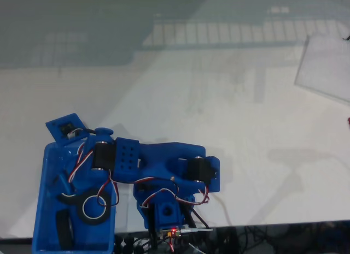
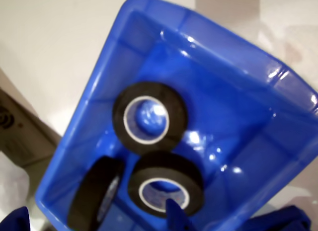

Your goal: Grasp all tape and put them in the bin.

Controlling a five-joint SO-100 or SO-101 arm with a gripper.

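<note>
All three tape rolls lie inside the bin (image 2: 278, 107). In the wrist view one roll (image 2: 150, 117) rests flat on the bin floor near the middle, its pale core ringing a patch of blue. A second roll (image 2: 166, 185) lies just below it in that view, its edge touching or overlapping the first. The third roll (image 2: 94, 193) stands on edge, tilted against the bin's left wall and close beside the second.

In the fixed view the bin (image 1: 41, 199) sits at the table's near left corner, close to the front edge. A roll with a whitish core (image 1: 94, 206) shows inside it, and another dark roll (image 1: 64, 229) stands near the bin's lower left corner.

The blue arm (image 1: 158, 166) is folded over the bin, with red, white and black wires looped along it. The tool (image 2: 174, 218) hangs over the bin; dark blue tips enter the wrist view from the bottom edge. It is partly open.

The white table (image 1: 219, 112) spreads out beyond, with a pale sheet (image 1: 328, 68) near its far right corner.
</note>
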